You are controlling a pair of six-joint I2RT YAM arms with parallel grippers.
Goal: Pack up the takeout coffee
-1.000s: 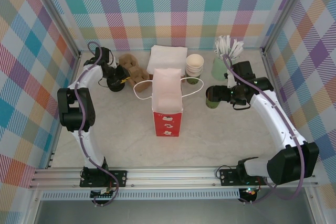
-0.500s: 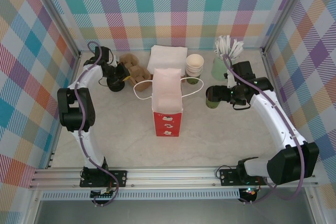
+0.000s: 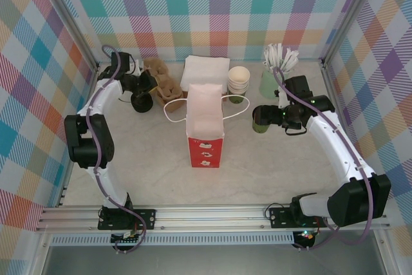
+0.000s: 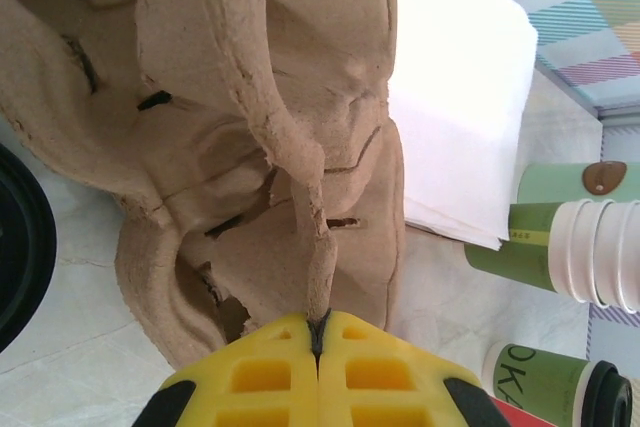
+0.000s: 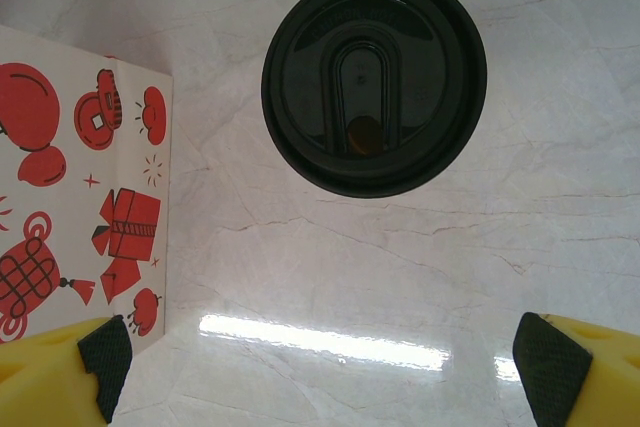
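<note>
Take 12 o'clock as the far wall in the top view, with the red-and-white paper bag (image 3: 205, 149) at the dial's centre.

**Gripper state**

1. Left gripper (image 4: 318, 332): the yellow fingers are pressed together on the thin centre ridge of the brown moulded-pulp cup carrier (image 4: 250, 127), which lies at 10 o'clock. Nothing else is in that grip.
2. Right gripper (image 5: 325, 367): the jaws stand fully apart and hold nothing. It hangs over the takeout coffee (image 3: 260, 120), a small dark-green paper cup capped with a black lid. The cup stands upright on the marble-look table (image 3: 277, 165) at 3 o'clock, near the bag. In the right wrist view the black-padded fingertips (image 5: 100, 357) touch neither cup nor bag.

**Step in hand (judged): moving the carrier while the coffee waits to be gripped**

- Lift the carrier straight up before you translate it. The ridge is thin pulp and will likely flex or tear if you drag or twist it.
- Keep the carrier clear of the loose black round lid (image 3: 141, 102), which lies near it at its 7 o'clock.
- When you take the coffee, centre the cup between the fingers and grip the wall below the lid rim.
- Close gently, because the paper wall probably buckles and a hard squeeze could pop the lid.
- Keep the cup upright throughout.
</note>
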